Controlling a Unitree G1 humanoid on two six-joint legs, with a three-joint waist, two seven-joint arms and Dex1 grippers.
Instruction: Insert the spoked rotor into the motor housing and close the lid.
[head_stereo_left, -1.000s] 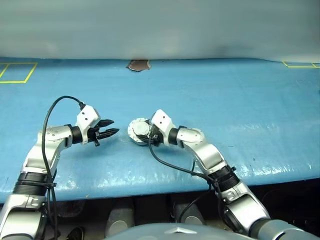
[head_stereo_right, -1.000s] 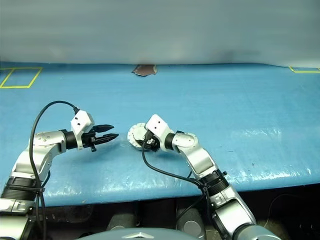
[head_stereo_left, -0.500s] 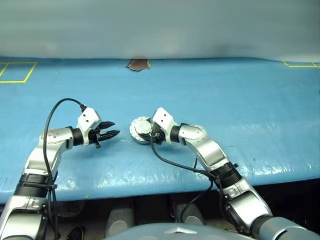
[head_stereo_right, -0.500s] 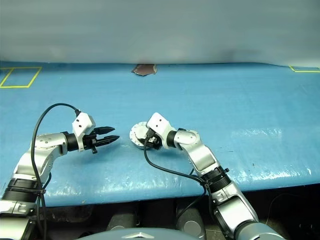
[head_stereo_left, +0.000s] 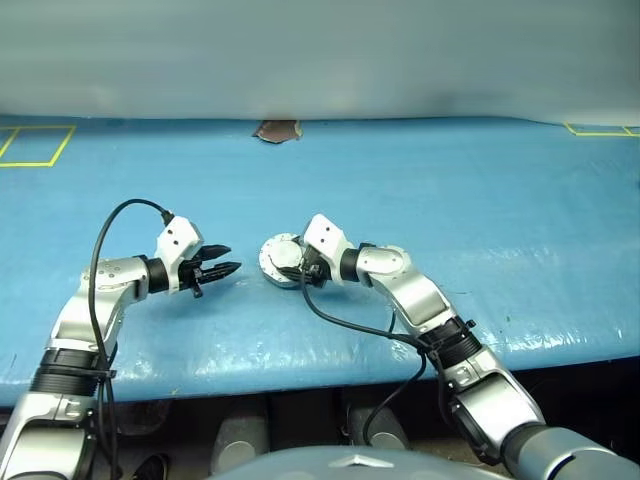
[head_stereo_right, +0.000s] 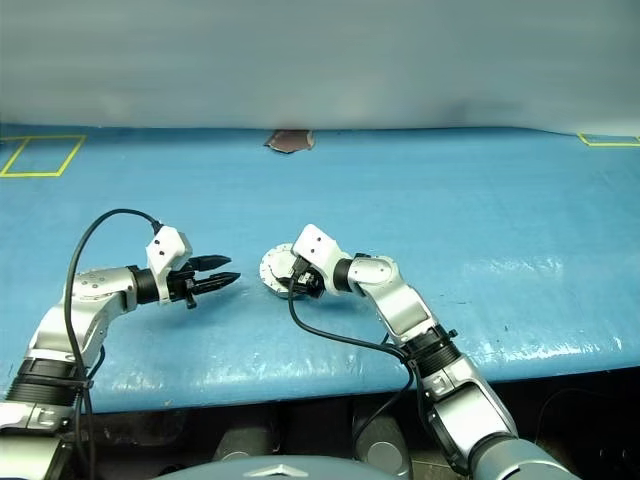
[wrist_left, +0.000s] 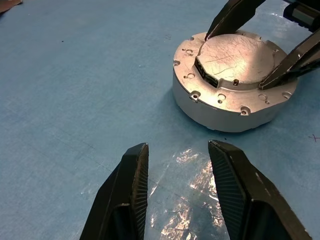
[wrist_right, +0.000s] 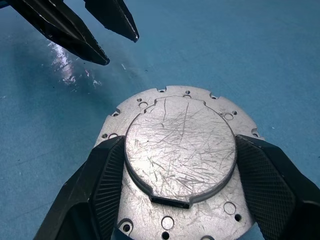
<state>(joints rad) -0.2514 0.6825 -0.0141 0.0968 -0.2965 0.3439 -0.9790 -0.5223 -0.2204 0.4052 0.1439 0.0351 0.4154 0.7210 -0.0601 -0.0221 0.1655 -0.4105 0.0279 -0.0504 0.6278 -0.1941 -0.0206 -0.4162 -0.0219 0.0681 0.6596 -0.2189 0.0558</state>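
Blue table (head_stereo_left: 520, 200) runs wide; I see its near edge just below both arms and the far edge against a grey wall. Yellow tape squares (head_stereo_left: 35, 145) mark the far left and far right corners; a small brown scrap (head_stereo_left: 277, 130) lies at the far edge, centre. Plenty of bare surface right and far of the work.

The lid (head_stereo_left: 280, 261) sits pale face up near table centre, as one closed silver puck on the cloth. Right gripper (wrist_right: 177, 165) straddles its raised centre plate, fingers (wrist_right: 107, 175) pressed to both sides, grasping the lid. Left gripper (head_stereo_left: 222, 260) hovers just left of it, apart, parted and empty.

Left wrist view shows the puck's side wall and rim screw holes; right wrist view shows the scratched top plate and a notch.
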